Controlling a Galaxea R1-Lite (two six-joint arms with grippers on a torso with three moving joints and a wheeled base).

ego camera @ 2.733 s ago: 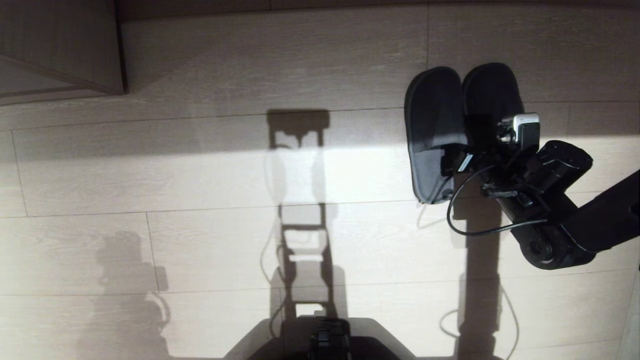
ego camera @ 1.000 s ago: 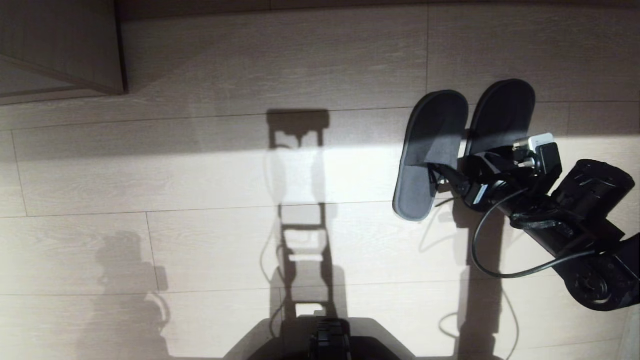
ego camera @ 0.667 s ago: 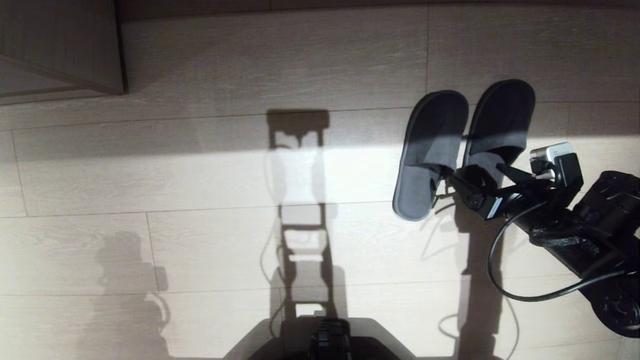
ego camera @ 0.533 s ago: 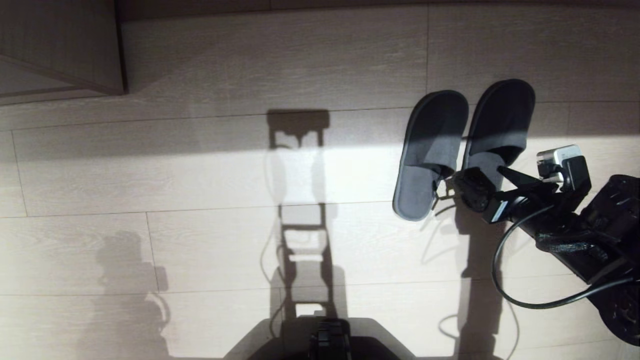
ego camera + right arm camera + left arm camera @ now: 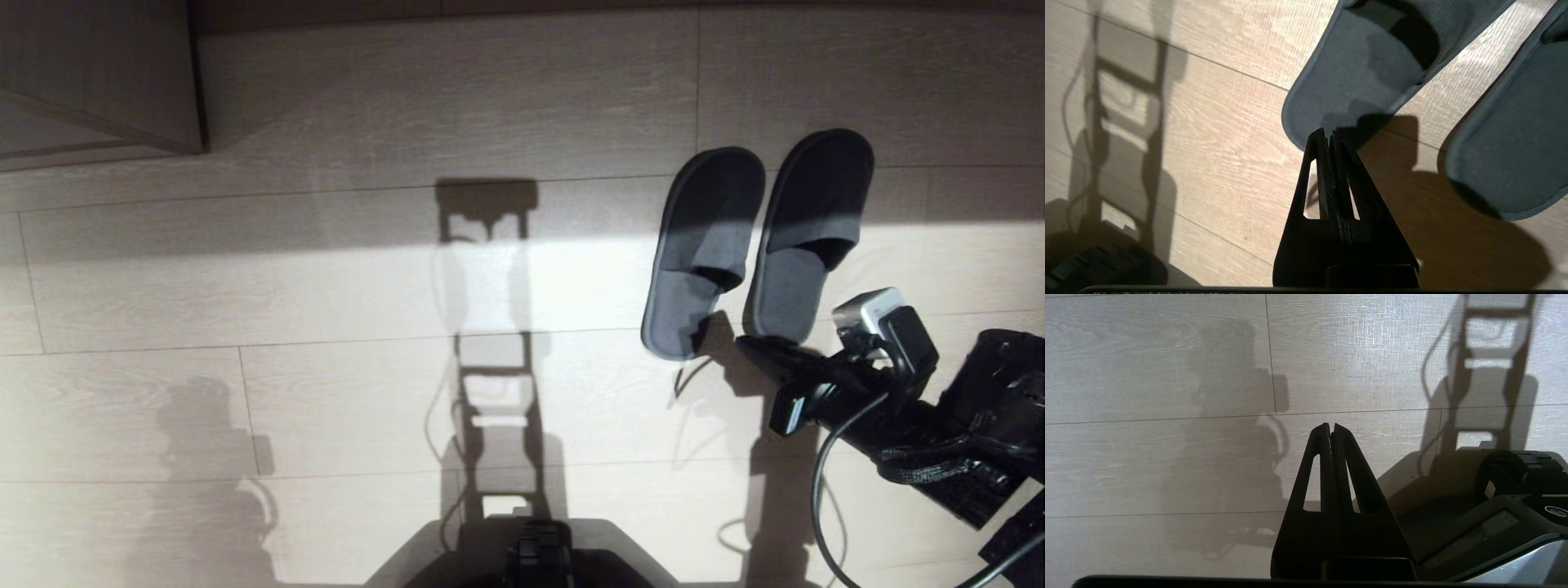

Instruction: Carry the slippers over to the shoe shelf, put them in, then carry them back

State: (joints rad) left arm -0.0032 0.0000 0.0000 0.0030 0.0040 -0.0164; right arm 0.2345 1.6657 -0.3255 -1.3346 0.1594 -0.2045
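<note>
The two dark grey slippers (image 5: pixel 702 253) lie flat on the pale wood floor, side by side, to my front right, toes pointing away. In the right wrist view the heel of one slipper (image 5: pixel 1367 77) is just beyond the fingertips and the other slipper (image 5: pixel 1506 155) lies beside it. My right gripper (image 5: pixel 747 343) hangs just behind their heels, shut and empty, touching neither; its tips (image 5: pixel 1329 134) are pressed together. My left gripper (image 5: pixel 1330 425) is parked over bare floor beside my base, shut on nothing. I cannot tell whether the wooden corner at the far left is the shoe shelf.
A corner of grey-brown wooden furniture (image 5: pixel 98 73) stands at the far left. My base (image 5: pixel 535 555) shows at the near edge. A black cable (image 5: pixel 816 490) loops under the right arm. Floorboards stretch between the furniture and the slippers.
The right gripper set the slippers down, opened and let them go. It then drew back toward me and shut empty. The slippers have lain still since.
</note>
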